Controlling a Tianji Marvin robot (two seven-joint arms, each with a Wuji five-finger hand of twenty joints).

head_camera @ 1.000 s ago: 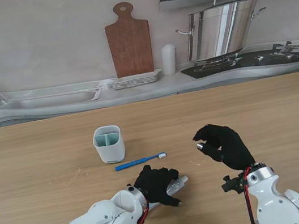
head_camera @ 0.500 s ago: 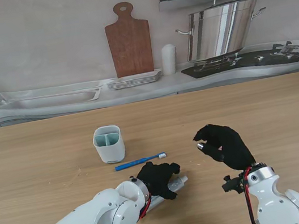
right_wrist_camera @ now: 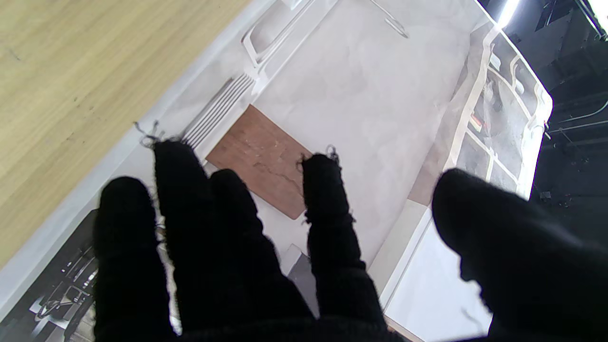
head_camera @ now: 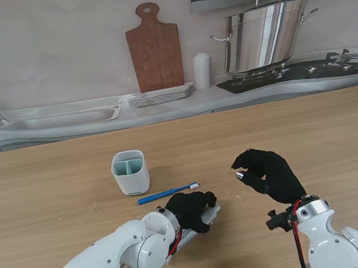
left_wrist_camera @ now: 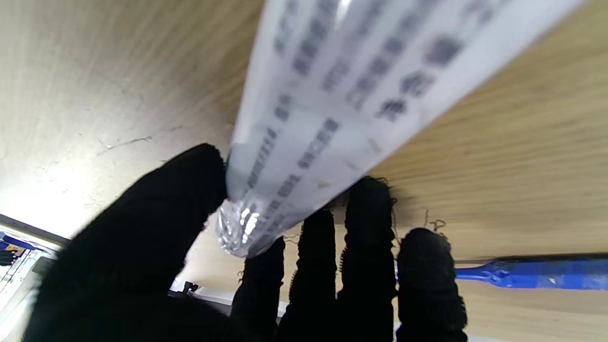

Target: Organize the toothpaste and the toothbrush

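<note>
Toothpaste tube (left_wrist_camera: 342, 90) between left hand's part-open fingers, right hand (head_camera: 268, 174) raised, fingers apart

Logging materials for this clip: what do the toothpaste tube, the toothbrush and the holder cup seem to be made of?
Toothpaste tube: likely soft laminate, glossy white with printed text and a clear plastic cap, lying between the left hand's part-open fingers. Toothbrush: apparently hard plastic, smooth blue handle, white head. Holder cup: matte white, plastic or ceramic; cannot tell which.
</note>
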